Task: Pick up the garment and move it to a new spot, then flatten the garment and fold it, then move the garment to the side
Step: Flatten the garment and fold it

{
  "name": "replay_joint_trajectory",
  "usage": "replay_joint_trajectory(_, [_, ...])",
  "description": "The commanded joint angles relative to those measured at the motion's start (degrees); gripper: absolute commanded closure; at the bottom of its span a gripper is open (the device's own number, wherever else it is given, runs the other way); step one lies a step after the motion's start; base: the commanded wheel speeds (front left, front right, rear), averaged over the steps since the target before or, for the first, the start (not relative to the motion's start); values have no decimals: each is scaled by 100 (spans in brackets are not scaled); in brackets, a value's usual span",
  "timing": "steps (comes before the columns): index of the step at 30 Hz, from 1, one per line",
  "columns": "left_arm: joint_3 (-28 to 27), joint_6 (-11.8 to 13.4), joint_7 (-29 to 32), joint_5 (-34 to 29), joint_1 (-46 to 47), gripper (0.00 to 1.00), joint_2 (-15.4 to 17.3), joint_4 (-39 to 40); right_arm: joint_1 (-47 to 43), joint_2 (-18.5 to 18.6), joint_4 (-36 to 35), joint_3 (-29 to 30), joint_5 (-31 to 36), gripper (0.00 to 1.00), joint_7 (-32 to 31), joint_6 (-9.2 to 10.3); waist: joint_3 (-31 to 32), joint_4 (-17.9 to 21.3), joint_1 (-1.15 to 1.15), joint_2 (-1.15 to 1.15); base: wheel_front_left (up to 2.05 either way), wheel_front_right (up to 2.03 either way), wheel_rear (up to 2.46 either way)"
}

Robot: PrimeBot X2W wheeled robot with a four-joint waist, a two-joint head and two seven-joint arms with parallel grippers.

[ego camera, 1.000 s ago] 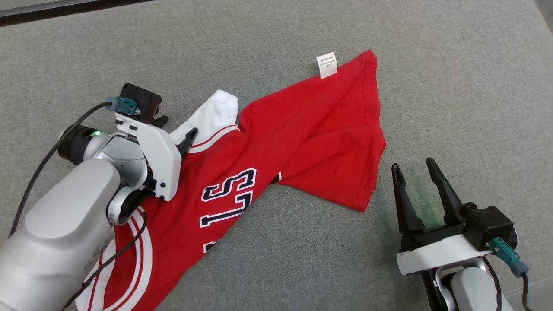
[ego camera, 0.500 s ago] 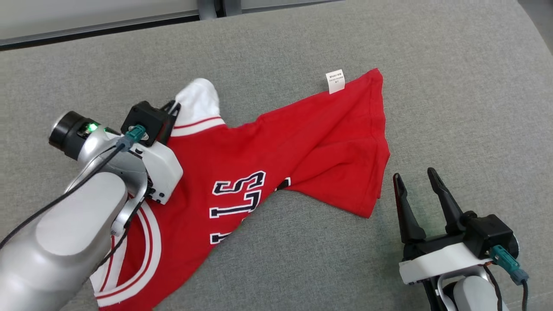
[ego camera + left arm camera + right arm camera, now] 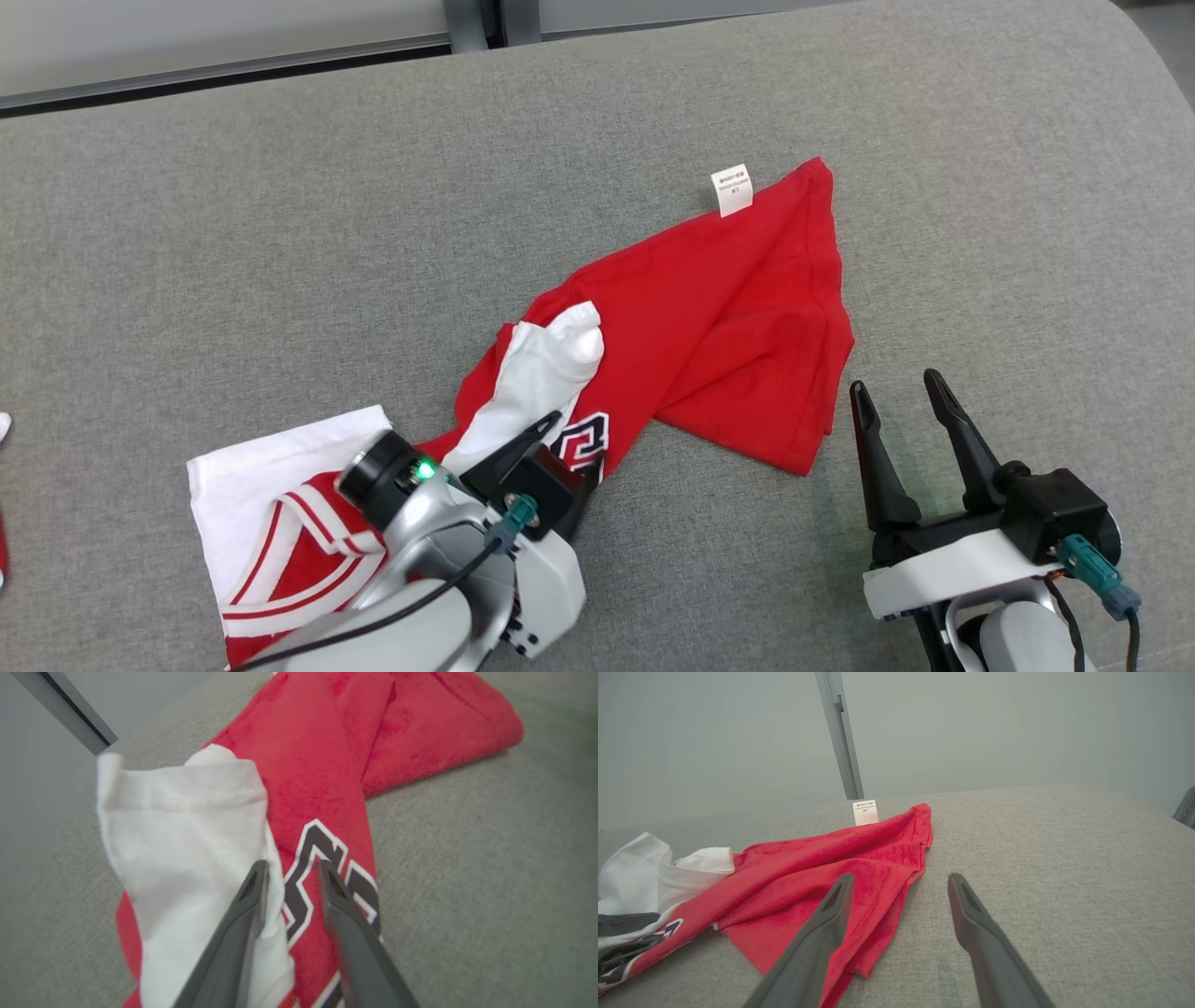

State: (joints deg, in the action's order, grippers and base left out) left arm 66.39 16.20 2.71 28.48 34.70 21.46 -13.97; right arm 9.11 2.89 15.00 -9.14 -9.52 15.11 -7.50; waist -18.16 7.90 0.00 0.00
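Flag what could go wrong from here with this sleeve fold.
1. The white sleeve drapes against one finger of the left gripper; pulling away could drag it off the fold.
2. The sleeve stands puffed, not flat, so it may flop back.
3. The red garment lies doubled over near the open right gripper, which holds nothing; folding now may lock in creases.

The centre of the frame is blocked by the rumpled red shirt (image 3: 728, 299), its white sleeve (image 3: 546, 373) raised in a fold. Bare grey cushion (image 3: 233, 233) is left open across the upper left, the upper right, and the lower middle beside the right gripper (image 3: 892, 383).
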Motion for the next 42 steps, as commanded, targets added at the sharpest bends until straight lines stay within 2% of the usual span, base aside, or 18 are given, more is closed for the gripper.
replay_joint_trajectory(1, [-6,37,-37,44,-50,0,-3,9,-48,19,-2,13,-14,0,7,2,15,7,0,0,0,0,0])
replay_joint_trajectory(7, [-180,278,-161,139,-190,0,30,571,-83,15,24,-19,-40,0,7,2,112,53,0,0,0,0,0])
replay_joint_trajectory(12, [-517,614,53,226,-158,0,480,1383,-183,10,40,-28,-26,0,7,2,183,67,0,0,0,0,0])
replay_joint_trajectory(15, [-779,726,257,381,-96,0,819,1664,-159,7,40,-49,-31,0,7,2,183,73,0,0,0,0,0])
replay_joint_trajectory(19, [-1050,543,564,778,55,0,1115,1709,-99,6,40,-104,-55,0,7,2,137,96,0,0,0,0,0])
replay_joint_trajectory(22, [-1157,311,880,1093,191,0,1256,1541,-47,5,19,-153,-73,0,7,2,51,125,0,0,0,0,0])
replay_joint_trajectory(26, [-1266,-48,1308,1553,460,0,1243,1422,16,5,-5,-134,-94,0,7,2,-81,167,0,0,0,0,0])
replay_joint_trajectory(31, [-1238,-315,1587,1680,782,0,1132,1234,32,5,18,-147,-68,0,7,2,-191,175,0,0,0,0,0])
replay_joint_trajectory(35, [-1175,-355,1791,1669,933,0,1131,1106,65,4,0,-147,-61,0,7,2,-236,184,0,0,0,0,0])
replay_joint_trajectory(42, [-1112,-280,2054,1693,1042,0,1089,927,151,4,-47,-151,-37,0,7,2,-327,204,0,0,0,0,0])
